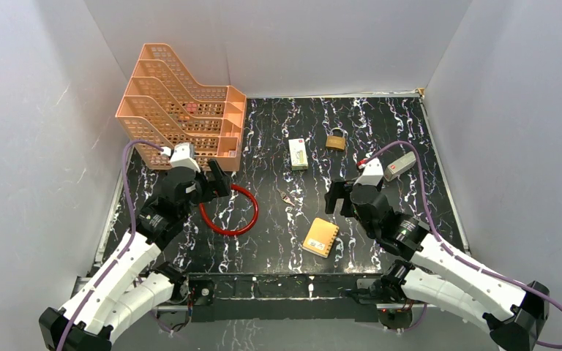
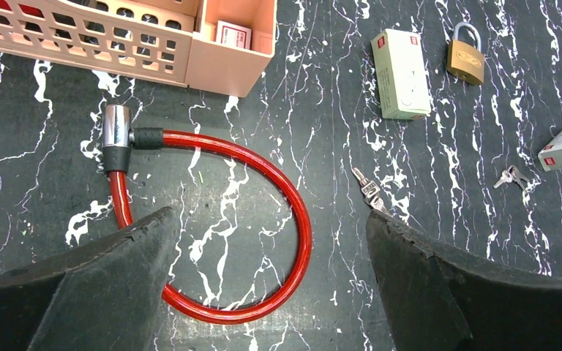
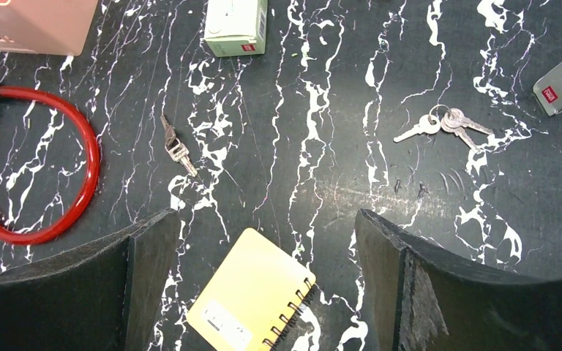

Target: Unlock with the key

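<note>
The key (image 1: 288, 198), small, flat and dull silvery-brown, lies on the black marbled table between my two grippers. In the left wrist view it (image 2: 369, 190) lies just beyond my right finger. In the right wrist view it (image 3: 175, 148) lies ahead and to the left. The brass padlock (image 1: 336, 140) lies at the back, also seen in the left wrist view (image 2: 465, 62). My left gripper (image 1: 222, 178) (image 2: 271, 219) is open and empty over the red cable loop (image 2: 305, 219). My right gripper (image 1: 334, 197) (image 3: 265, 216) is open and empty above a yellow notebook (image 3: 252, 292).
A ring of silver keys (image 3: 445, 124) (image 2: 512, 177) lies right of centre. A white box (image 1: 298, 153) lies beside the padlock and another box (image 1: 399, 165) at the right. An orange tiered organizer (image 1: 183, 110) stands at the back left. The notebook (image 1: 321, 237) lies near the front.
</note>
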`<state>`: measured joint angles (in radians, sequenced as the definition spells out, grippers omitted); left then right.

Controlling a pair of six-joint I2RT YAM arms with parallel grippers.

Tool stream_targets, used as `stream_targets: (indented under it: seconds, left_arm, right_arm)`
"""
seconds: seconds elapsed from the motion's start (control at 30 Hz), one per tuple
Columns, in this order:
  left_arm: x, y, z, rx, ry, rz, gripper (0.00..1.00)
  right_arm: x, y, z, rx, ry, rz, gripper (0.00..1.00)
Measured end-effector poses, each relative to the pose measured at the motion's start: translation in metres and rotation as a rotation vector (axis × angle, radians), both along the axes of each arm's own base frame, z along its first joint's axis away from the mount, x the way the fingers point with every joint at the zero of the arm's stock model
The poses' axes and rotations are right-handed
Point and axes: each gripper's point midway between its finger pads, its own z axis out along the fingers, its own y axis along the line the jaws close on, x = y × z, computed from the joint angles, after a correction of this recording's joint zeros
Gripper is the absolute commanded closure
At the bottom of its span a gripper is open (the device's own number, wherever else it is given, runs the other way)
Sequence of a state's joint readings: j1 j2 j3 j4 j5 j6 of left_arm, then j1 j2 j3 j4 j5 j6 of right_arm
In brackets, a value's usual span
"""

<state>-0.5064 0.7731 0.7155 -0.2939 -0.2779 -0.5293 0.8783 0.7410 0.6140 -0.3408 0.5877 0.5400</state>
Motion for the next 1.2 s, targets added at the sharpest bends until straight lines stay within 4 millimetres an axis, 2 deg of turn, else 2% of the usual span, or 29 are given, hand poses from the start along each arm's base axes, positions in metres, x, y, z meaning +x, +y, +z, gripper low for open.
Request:
stream_targets:
  seconds: [0.33, 0.6, 0.8, 0.97, 1.2]
  left_arm:
    - [-0.001, 0.01, -0.004, 0.039, 0.008, 0.036, 0.02]
    - [-0.007, 0.018, -0.018, 0.051, 0.074, 0.082, 0.02]
    - [-0.011, 0.024, -0.04, 0.023, 0.207, 0.213, 0.13]
    - [-0.004, 0.028, -0.055, 0.023, 0.312, 0.35, 0.28]
    - [0.009, 0.02, -0.088, -0.011, 0.46, 0.541, 0.33]
  right_arm:
    - [-0.001, 0.001, 0.014, -0.062, -0.022, 0.065, 0.02]
    - [-0.008, 0.027, 0.027, -0.087, 0.002, 0.234, 0.05]
    - [-0.012, 0.042, 0.02, -0.079, 0.033, 0.306, 0.04]
    - [-0.015, 0.045, 0.008, -0.064, 0.044, 0.324, 0.04]
    - [-0.019, 0.044, -0.007, -0.06, 0.073, 0.324, 0.04]
